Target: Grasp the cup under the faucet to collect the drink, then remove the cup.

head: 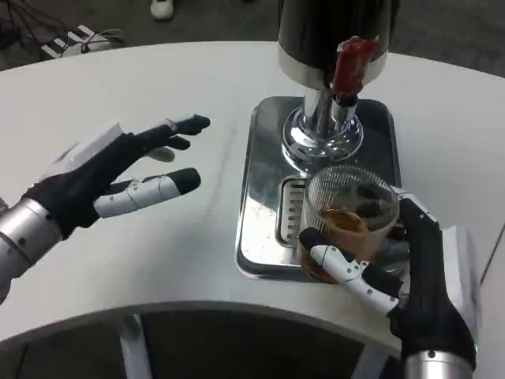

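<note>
Nearest the camera, at the lower right, the right robot hand [410, 276] wraps around a ribbed glass cup [347, 217], one white-and-black finger [341, 263] crossing the near side of the glass and the palm set against its right side, so this robot hand holds the cup. Amber drink fills the lower part of the cup. It sits over the near right part of a shiny metal drip tray [260, 181], right beside the slotted grate in the tray; whether its base touches the tray cannot be told. Just beyond the cup, at the far end of the tray, rises the chrome foot of the drink dispenser [323, 134], with a dark body above it and a red faucet handle [353, 63] pointing down toward the cup from the far side. The tray lies on the white desk [197, 260], toward its right half. On the left, well apart from the tray, the left robot hand [118, 178] hangs over the desk holding nothing, its fingers spread wide and stretched out toward the right. Cables and a white power strip [79, 39] lie on the floor beyond the far left edge of the desk.
</note>
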You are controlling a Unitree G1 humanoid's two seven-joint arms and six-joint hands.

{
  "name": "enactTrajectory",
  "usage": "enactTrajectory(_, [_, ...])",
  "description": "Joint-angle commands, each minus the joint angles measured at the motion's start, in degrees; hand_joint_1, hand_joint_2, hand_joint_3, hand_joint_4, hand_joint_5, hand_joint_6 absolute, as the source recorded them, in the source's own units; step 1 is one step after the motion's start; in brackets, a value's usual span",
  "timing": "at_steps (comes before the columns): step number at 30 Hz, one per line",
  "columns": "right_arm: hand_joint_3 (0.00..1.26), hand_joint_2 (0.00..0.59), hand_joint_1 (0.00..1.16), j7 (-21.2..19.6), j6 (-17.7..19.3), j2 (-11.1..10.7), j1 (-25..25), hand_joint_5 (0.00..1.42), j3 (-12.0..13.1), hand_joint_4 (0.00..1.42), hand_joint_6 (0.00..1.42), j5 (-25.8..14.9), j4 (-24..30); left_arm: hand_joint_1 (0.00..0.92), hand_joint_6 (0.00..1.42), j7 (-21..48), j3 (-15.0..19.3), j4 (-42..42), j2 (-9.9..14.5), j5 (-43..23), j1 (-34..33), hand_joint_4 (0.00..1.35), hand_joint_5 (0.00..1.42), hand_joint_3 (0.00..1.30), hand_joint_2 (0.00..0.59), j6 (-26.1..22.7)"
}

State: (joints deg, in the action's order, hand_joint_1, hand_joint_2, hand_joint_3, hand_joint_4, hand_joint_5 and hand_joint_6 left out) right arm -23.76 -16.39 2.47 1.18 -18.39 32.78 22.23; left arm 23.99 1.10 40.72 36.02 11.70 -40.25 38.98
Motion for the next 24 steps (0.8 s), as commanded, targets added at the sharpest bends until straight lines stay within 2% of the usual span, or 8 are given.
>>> enactTrajectory(1, [0.79,0.211,0.78,1.85,0.64,0.69,-1.41,1.06,-0.84,0.92,0.7,2.1,3.83,0.0,0.2,-0.95,-1.83,-5.39,1.25,2.52,3.92,0.02,0.08,0.13,0.039,-1.3])
enactTrajectory(11, [0.8,0.207,0.79,6.79,0.93,0.01,-2.74,1.06,-0.2,0.93,0.7,2.92,8.08,0.0,0.17,-0.91,-2.89,-19.15,0.75,3.32,11.86,0.0,0.03,0.11,0.041,-5.94])
enactTrajectory(16, [0.8,0.207,0.79,10.61,1.62,-1.82,-5.06,1.07,-0.03,0.94,0.7,3.29,11.69,0.0,0.16,-0.86,-2.25,-27.6,1.7,3.94,17.46,0.0,0.0,0.09,0.042,-7.7])
enactTrajectory(24, [0.81,0.207,0.79,14.66,1.97,-3.57,-7.83,1.07,0.8,0.94,0.72,3.18,16.03,0.0,0.07,-2.18,0.07,-38.59,2.37,5.77,25.22,0.0,0.0,0.03,0.047,-11.76])
